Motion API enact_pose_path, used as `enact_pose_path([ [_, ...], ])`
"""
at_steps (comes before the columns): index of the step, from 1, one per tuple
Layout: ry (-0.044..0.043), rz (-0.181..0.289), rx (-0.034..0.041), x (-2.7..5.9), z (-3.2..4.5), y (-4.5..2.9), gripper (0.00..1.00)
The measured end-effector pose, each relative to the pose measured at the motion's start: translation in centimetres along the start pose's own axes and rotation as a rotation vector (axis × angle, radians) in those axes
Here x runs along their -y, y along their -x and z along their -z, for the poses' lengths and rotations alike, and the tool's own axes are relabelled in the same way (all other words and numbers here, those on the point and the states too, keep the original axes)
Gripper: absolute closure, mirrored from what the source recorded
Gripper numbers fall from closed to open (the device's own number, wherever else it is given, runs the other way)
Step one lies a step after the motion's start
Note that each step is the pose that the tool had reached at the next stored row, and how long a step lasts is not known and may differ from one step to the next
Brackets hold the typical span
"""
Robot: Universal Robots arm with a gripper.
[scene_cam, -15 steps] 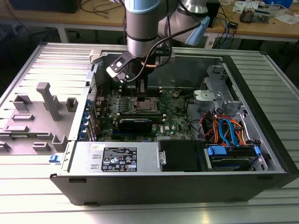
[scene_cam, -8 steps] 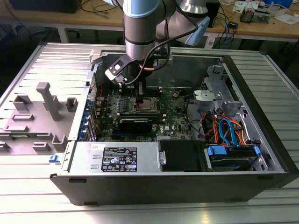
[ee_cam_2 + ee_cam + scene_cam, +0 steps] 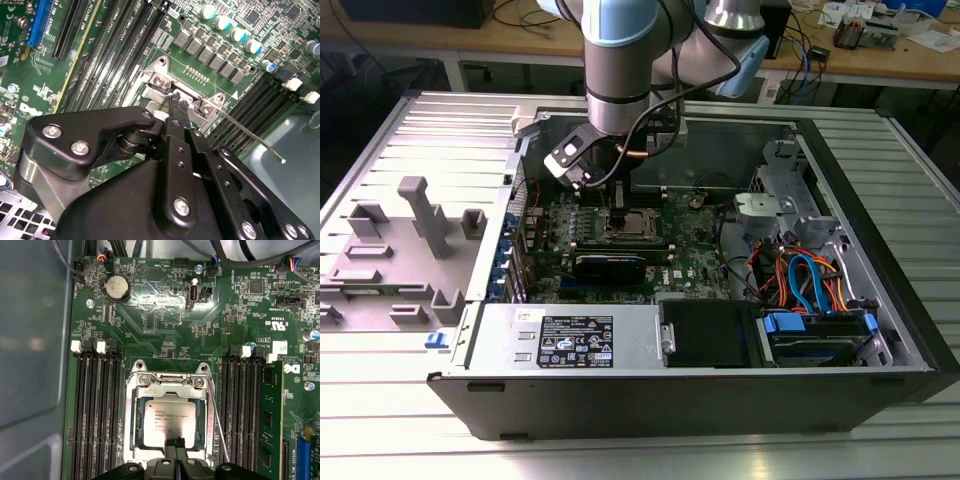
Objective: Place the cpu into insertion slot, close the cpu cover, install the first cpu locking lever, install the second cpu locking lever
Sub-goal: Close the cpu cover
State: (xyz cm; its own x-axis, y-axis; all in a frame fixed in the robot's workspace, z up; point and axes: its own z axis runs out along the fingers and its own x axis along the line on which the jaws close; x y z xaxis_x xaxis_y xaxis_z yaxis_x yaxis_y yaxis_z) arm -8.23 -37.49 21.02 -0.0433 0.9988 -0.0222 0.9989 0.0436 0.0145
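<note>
The cpu (image 3: 167, 420), a flat silver-grey square, lies seated in the insertion slot, whose contact field is hidden beneath it. The cpu cover (image 3: 172, 390), a thin silver frame, lies flat around the chip's edges. My gripper (image 3: 175, 442) is shut with nothing between its fingers, and its tips are down at one edge of the chip. In the second wrist view the gripper (image 3: 177, 102) points into the socket between the corner brackets. The exterior view has the gripper (image 3: 618, 213) right over the socket (image 3: 627, 228). One thin locking lever (image 3: 250, 136) sticks out free, unlatched, beside the socket (image 3: 218, 425).
Long black memory slots (image 3: 97, 410) flank the socket, with a green memory module (image 3: 270, 415) on one side. A coin battery (image 3: 116, 286) sits farther along the board. In the exterior view a black expansion card (image 3: 610, 265), power supply (image 3: 570, 338) and cable bundle (image 3: 810, 280) crowd the case.
</note>
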Motion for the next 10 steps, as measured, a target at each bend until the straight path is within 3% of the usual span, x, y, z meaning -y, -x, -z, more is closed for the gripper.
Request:
enact_pose_path([
  [10,-0.0001,0.000,0.0000,0.08,0.09,0.00,0.89],
])
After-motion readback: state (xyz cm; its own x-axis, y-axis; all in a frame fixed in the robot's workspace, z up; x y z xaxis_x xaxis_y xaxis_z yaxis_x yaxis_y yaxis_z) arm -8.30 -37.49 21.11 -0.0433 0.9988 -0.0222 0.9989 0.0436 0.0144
